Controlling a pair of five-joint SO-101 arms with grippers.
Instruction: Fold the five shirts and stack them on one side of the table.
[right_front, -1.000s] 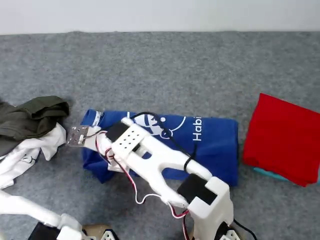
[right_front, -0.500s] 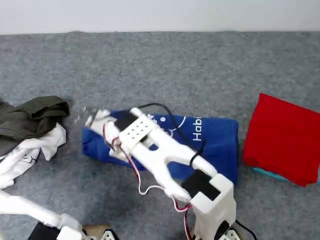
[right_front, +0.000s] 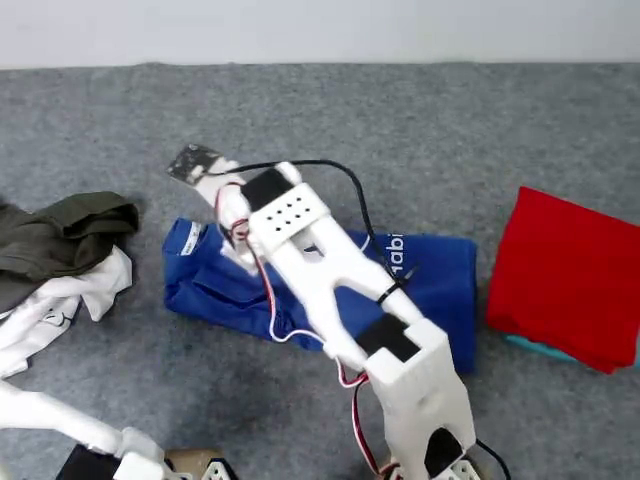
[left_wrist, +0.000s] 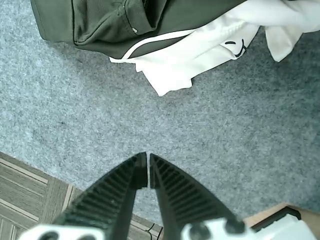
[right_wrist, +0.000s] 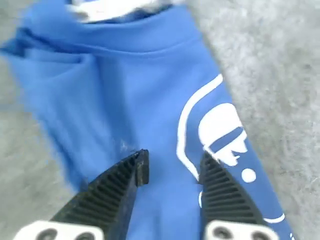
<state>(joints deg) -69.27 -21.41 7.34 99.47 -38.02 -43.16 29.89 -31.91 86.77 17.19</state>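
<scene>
Grey felt covered the tabletop (right_front: 400, 140), with a white wall (right_front: 320, 30) behind it. Brown floor (left_wrist: 25, 200) showed past the near edge. A blue shirt (right_front: 430, 280) lay in the middle. A folded red shirt (right_front: 565, 275) sat on the right, on a teal cloth (right_front: 535, 350). A green shirt (right_front: 60, 240) and a white shirt (right_front: 60, 300) lay heaped on the left. The right tool (right_wrist: 174, 165) hung open over the blue shirt, holding nothing. The left tool (left_wrist: 148, 167) was closed and empty above bare felt near the white shirt.
</scene>
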